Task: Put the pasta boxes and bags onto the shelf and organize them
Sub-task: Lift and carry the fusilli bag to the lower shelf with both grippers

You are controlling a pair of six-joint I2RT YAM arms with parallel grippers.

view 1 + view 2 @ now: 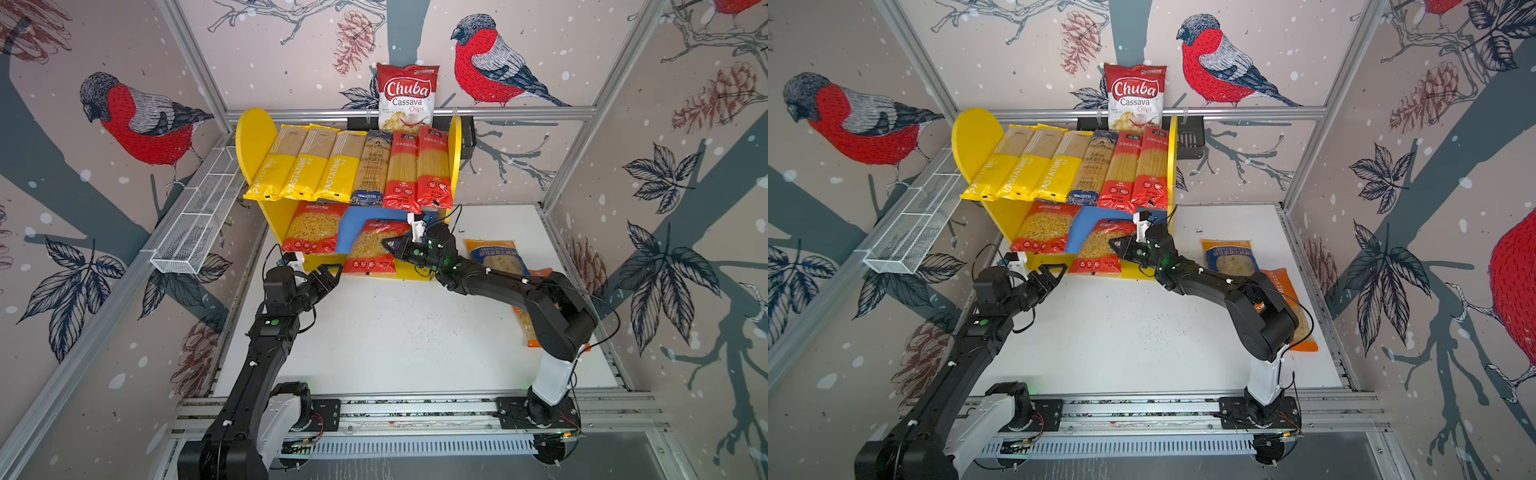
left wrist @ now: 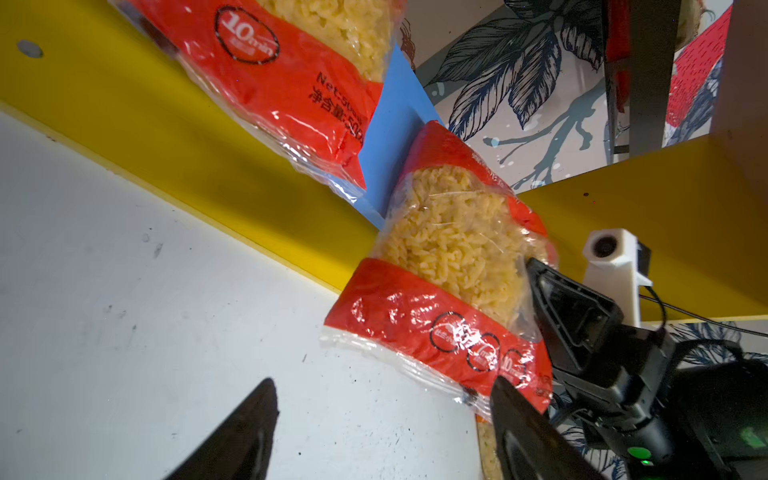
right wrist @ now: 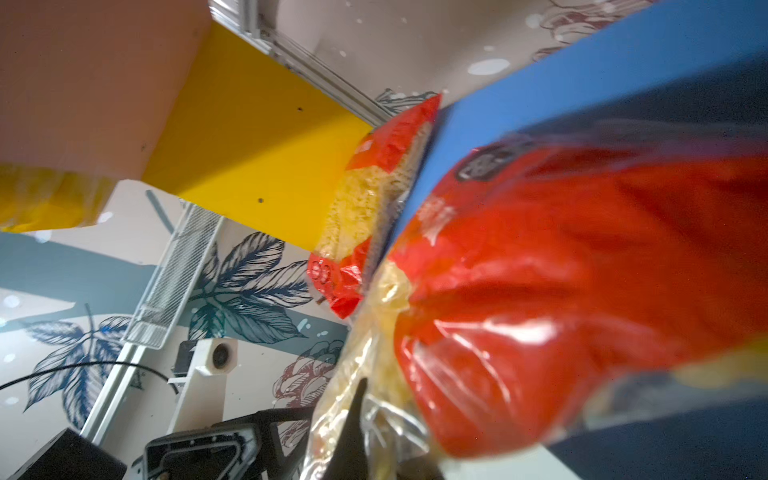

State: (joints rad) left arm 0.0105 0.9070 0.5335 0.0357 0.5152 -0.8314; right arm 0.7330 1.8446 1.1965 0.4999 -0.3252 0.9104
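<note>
**Second red bag held at the lower shelf, two bags left on the bench**

The shelf (image 1: 255, 137) stands at the back of the white bench (image 1: 395, 332). Its upper board is full: three yellow PASTATIME packs (image 1: 305, 166), a dark blue spaghetti pack (image 1: 372, 170) and two red spaghetti packs (image 1: 401, 174) lie side by side, their lower ends overhanging the front edge.

On the blue lower board (image 1: 353, 224), a red bag (image 1: 313, 228) of short pasta lies against the left side panel. A second red bag (image 1: 370, 249) sits tilted just to its right, with a strip of blue board between them. Its lower end reaches over the yellow front rail.

The right hand (image 1: 390, 245) is pinched on the right edge of the second red bag; the right wrist view shows crumpled clear plastic around one finger (image 3: 355, 419).

The left hand (image 1: 332, 274) hovers in front of the shelf, low and left of that bag, its fingers spread wide and holding nothing. In the left wrist view one finger (image 2: 511, 415) sits just beside the bag's bottom corner.

A blue bag (image 1: 494, 255) and an orange bag (image 1: 1277, 280) lie on the bench to the right of the shelf, the orange one partly hidden by the right arm.
</note>
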